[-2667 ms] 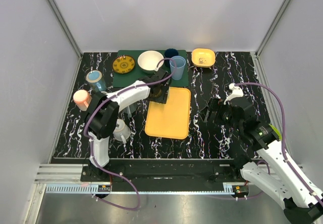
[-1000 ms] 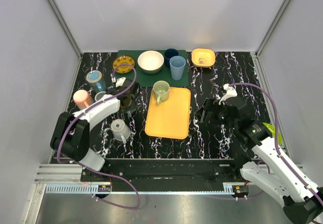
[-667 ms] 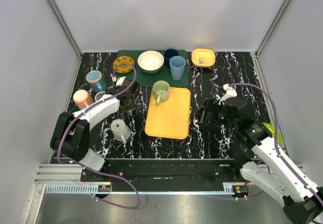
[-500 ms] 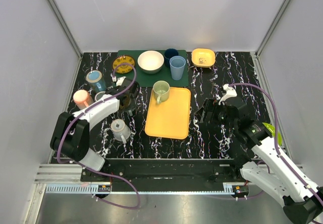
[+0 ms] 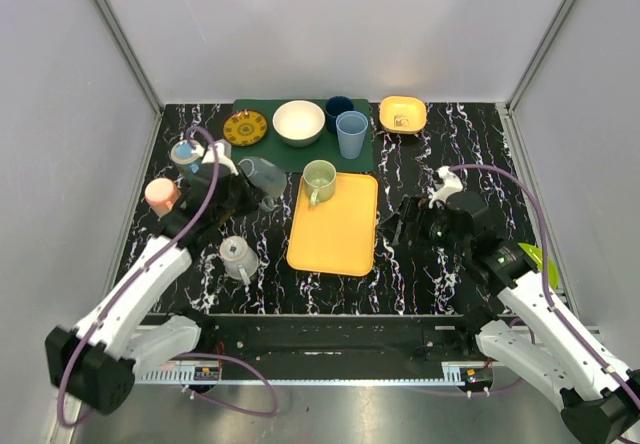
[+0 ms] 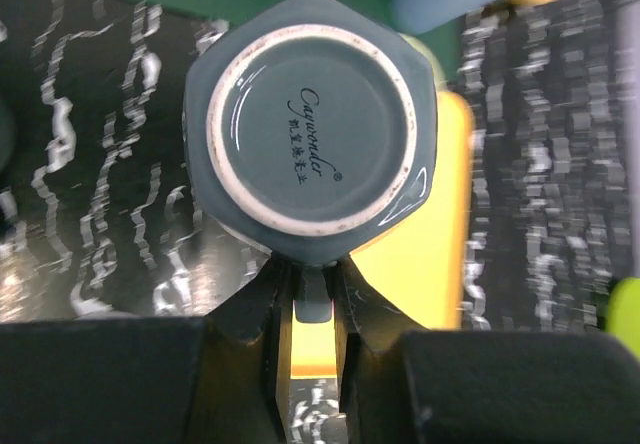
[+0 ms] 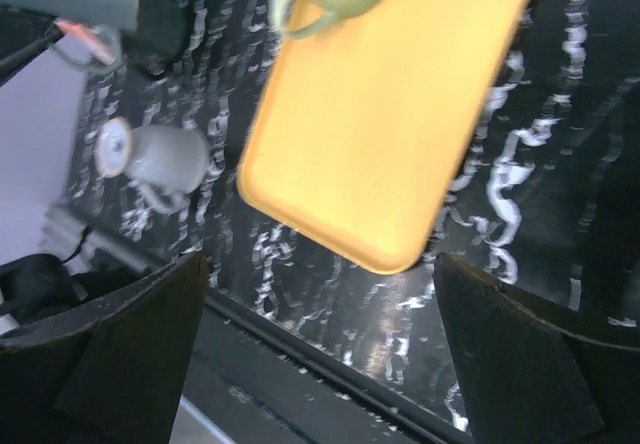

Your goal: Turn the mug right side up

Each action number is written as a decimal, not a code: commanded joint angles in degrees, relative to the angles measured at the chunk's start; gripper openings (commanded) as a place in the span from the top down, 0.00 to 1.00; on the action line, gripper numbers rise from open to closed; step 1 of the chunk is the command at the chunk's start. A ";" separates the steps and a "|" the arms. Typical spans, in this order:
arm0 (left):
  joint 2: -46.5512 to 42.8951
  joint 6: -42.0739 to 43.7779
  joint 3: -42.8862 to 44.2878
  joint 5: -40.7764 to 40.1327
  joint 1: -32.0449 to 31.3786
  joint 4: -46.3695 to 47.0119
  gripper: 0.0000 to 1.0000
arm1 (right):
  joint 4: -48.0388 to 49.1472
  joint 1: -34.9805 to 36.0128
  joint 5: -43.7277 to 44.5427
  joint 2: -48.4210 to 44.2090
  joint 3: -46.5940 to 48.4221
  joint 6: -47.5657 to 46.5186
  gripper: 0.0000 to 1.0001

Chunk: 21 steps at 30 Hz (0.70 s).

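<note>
Mug (image 6: 312,129) held just left of tray (image 5: 335,234), base facing wrist cam. Glazed ceramic, likely heavyish, slick, chippable. Handle (image 6: 312,309) clamped between left gripper (image 6: 312,279) jaws, best hold. Right gripper (image 5: 405,226) jaws wide apart, nothing held

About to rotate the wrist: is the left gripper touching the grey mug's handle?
Touching. The left wrist view shows the left gripper closed on the handle of the grey mug, both fingers pressed against it.

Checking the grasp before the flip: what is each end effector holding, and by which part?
The left end effector grips the grey-blue mug by its handle, base toward the wrist camera. The right end effector is open, holding nothing.
</note>
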 commanded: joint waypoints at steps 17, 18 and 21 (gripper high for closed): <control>-13.50 -24.05 -11.55 15.80 -13.95 53.02 1.00 | 56.97 1.82 -35.11 10.21 -5.85 28.72 0.16; -12.62 -23.43 -11.02 15.10 -15.96 53.29 1.00 | 55.74 1.82 -35.02 11.96 -4.45 27.41 0.17; -11.65 -22.02 -9.17 13.78 -18.08 53.55 1.00 | 55.47 2.00 -34.59 13.90 -3.56 26.70 0.18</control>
